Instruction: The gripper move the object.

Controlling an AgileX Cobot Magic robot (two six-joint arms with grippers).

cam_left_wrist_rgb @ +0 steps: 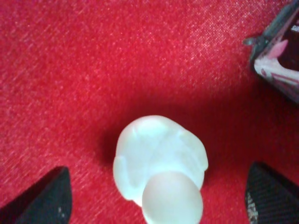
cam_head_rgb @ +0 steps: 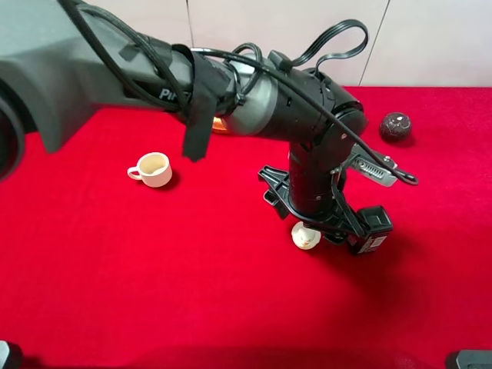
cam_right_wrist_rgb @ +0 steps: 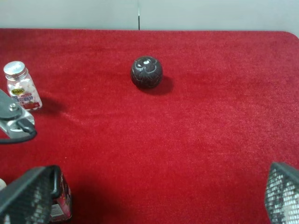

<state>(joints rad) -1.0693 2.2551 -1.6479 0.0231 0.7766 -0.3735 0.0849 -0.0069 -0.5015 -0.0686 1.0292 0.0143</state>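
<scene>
Straddling the object [cam_left_wrist_rgb: 156, 154] on the red cloth [cam_head_rgb: 115, 269], the left gripper [cam_left_wrist_rgb: 159, 191] has its jaws apart and clear of it, so the grasp looks at hand, and next they should close squarely before lifting.

Red table [cam_head_rgb: 115, 277] carries mug [cam_head_rgb: 151, 169], figurine [cam_head_rgb: 304, 237], dark ball [cam_head_rgb: 396, 127], bottle [cam_right_wrist_rgb: 21, 87].

High cam, close L-wrist: shared object [cam_left_wrist_rgb: 159, 163]
</scene>
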